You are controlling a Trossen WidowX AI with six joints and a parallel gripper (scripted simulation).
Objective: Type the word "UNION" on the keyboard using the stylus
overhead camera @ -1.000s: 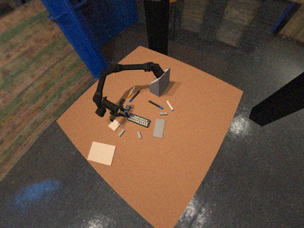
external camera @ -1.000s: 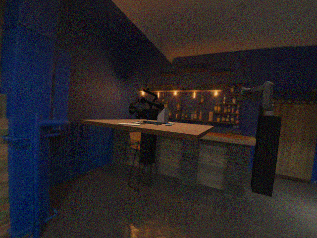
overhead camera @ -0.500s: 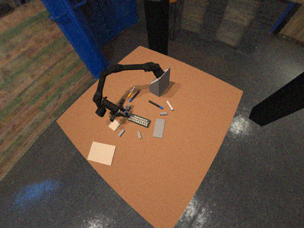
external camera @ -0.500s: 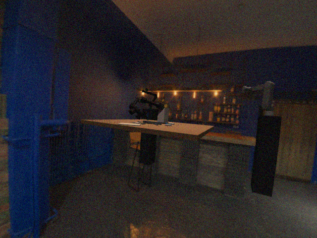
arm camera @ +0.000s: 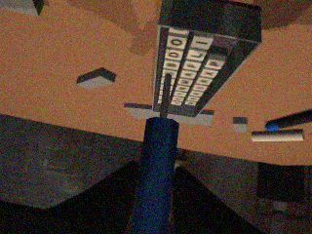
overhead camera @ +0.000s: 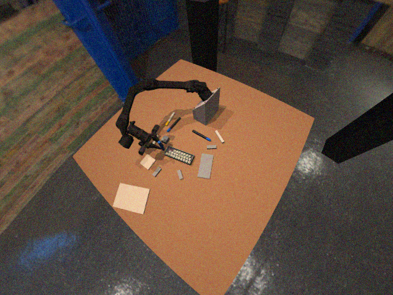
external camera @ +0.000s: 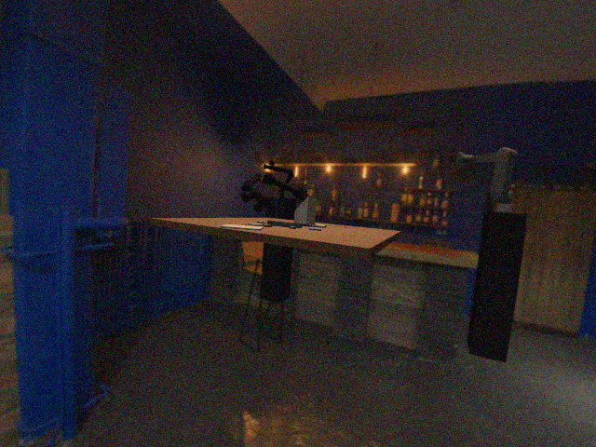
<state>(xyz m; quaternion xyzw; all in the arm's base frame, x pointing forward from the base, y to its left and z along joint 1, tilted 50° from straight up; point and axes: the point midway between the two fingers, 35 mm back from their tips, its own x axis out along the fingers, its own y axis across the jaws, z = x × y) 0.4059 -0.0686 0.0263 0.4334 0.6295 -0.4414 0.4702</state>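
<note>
My gripper (overhead camera: 158, 144) (arm camera: 156, 172) is shut on the blue stylus (overhead camera: 161, 145) (arm camera: 158, 187), which points forward with a thin dark tip. The keyboard (overhead camera: 180, 155) (arm camera: 210, 19) is a small dark slab with rows of pale lettered keys. It lies on the desk just beyond the gripper. In the wrist view the tip overlaps the left row of keys, beyond the large "O" key at the keyboard's near end. Whether the tip touches a key cannot be told. In the exterior view these parts are too small and dark to tell.
Around the keyboard lie a pale square pad (overhead camera: 147, 161), several small grey blocks, a grey slab (overhead camera: 205, 165), a white stick (overhead camera: 219, 136) (arm camera: 278, 136) and a black-and-blue pen (overhead camera: 201, 135) (arm camera: 292, 120). A grey upright panel (overhead camera: 210, 107) stands near the arm's base.
</note>
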